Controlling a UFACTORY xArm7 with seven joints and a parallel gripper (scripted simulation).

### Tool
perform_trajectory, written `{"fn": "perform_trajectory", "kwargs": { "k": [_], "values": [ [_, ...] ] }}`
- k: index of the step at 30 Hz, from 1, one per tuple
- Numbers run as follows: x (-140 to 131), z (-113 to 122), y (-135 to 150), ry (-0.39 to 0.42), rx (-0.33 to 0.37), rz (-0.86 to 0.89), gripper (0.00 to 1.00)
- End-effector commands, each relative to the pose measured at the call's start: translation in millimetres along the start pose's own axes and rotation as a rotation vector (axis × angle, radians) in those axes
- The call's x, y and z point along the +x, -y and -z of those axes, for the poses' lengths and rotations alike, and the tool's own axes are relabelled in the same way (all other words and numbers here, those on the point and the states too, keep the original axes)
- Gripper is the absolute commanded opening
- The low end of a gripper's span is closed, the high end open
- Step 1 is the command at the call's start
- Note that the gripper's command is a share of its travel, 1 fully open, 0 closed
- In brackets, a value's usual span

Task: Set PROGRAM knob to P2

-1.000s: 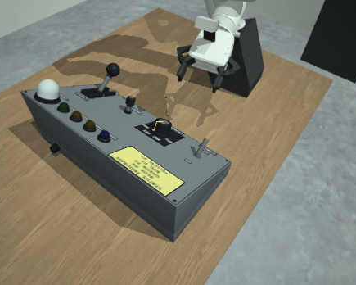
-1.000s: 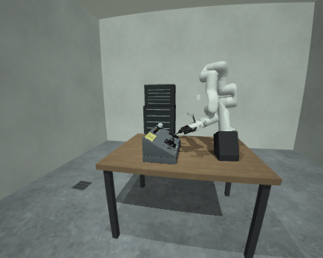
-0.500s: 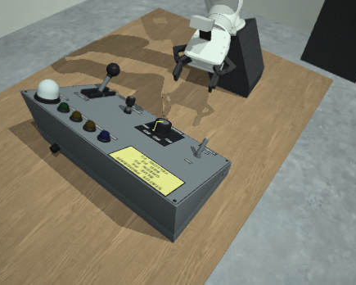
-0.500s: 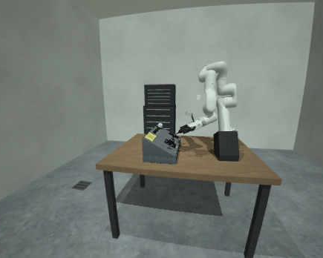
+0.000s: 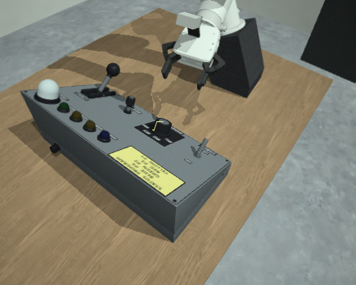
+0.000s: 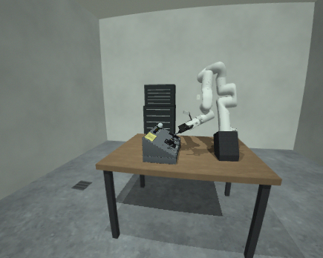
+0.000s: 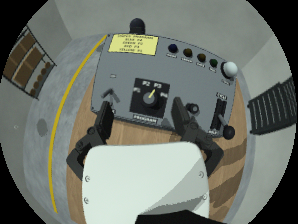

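Observation:
The grey console [image 5: 123, 149] stands on the wooden table. Its black PROGRAM knob [image 5: 163, 126] with a yellow pointer line sits on a black plate right of the panel's middle; it also shows in the wrist view [image 7: 152, 99]. My gripper [image 5: 183, 78] is open and empty, in the air behind the console, apart from it, above the table. In the wrist view the open fingers frame the knob from a distance. In the exterior view the gripper [image 6: 182, 128] hovers just right of the console [image 6: 160, 147].
On the panel are a white dome button [image 5: 48, 90], four coloured buttons [image 5: 83, 121], a ball-topped lever [image 5: 107, 78], a small slider knob [image 5: 129, 103], a metal toggle switch [image 5: 200, 148] and a yellow label [image 5: 146, 169]. The black arm pedestal [image 5: 237, 61] stands at the back.

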State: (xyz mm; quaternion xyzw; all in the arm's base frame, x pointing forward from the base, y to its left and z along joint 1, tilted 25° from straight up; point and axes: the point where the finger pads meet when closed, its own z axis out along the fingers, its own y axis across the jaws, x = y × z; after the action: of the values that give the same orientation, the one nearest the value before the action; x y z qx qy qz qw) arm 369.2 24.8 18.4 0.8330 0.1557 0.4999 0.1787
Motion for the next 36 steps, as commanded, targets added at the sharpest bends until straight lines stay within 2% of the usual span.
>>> {"fn": "perform_trajectory", "kwargs": {
  "k": [1,3,19,20,35,36],
  "values": [
    [1.2,-0.4,0.2,-0.002,0.000,-0.001,1.00],
    [6.5,-2.7,-34.9,0.034,0.006,0.002,1.00],
    [6.5,-2.7,-34.9,0.034,0.006,0.002,1.00],
    [7.1,-1.0,-54.4,0.049,0.010,0.007,1.00],
    [7.1,-1.0,-54.4,0.049,0.010,0.007,1.00],
    [6.2,2.6,-74.1,0.061,0.014,0.015,1.00]
  ]
}}
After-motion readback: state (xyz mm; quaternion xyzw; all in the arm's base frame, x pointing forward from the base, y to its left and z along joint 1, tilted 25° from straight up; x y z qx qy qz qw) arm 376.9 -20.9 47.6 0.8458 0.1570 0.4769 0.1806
